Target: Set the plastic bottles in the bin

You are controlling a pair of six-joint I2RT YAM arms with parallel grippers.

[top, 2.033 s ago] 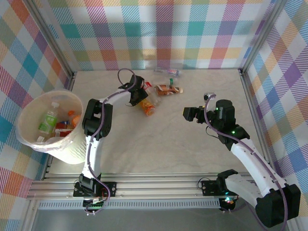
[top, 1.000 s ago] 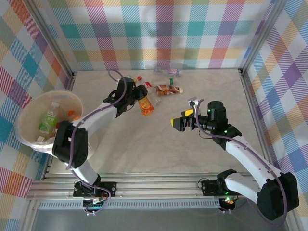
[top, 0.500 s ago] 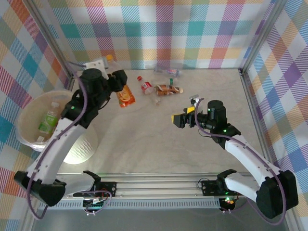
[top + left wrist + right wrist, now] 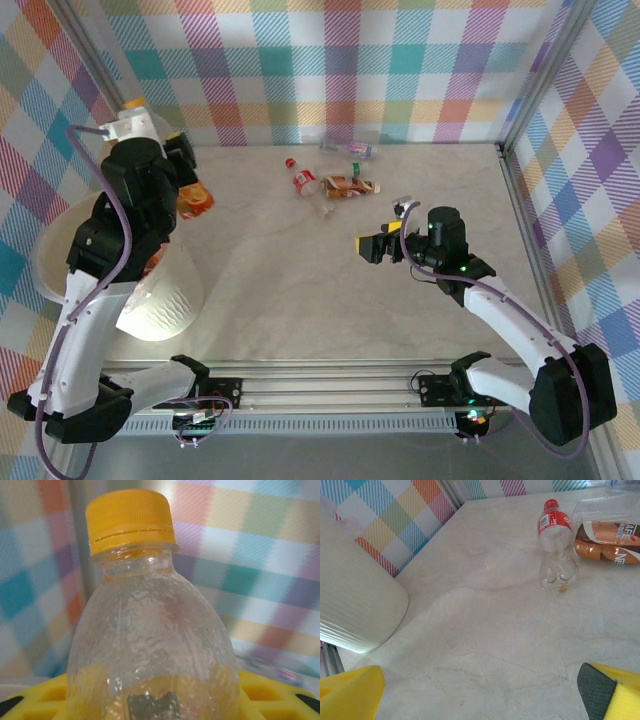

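Observation:
My left gripper [image 4: 185, 168] is raised high and shut on a clear plastic bottle [image 4: 194, 200] with an orange label. In the left wrist view that bottle [image 4: 150, 630] stands cap up, its yellow cap [image 4: 131, 519] at the top and my yellow fingers [image 4: 272, 692] around its middle. From above, the bottle hangs by the right rim of the white ribbed bin [image 4: 165, 295], which the left arm partly covers. My right gripper [image 4: 378, 242] is open over bare table [image 4: 480, 695]. A red-capped bottle [image 4: 300, 179] [image 4: 556, 550] and a brown-labelled one [image 4: 351, 186] [image 4: 607, 542] lie on the table.
Another clear bottle [image 4: 349, 150] lies against the back wall. The bin's ribbed side [image 4: 355, 600] is at the left of the right wrist view. Checked walls enclose the table on three sides. Open tabletop lies between the bin and my right gripper.
The left arm has lifted the orange-labelled bottle off the table and swung it left and up to the bin. The right gripper has stayed open, shifting only slightly.

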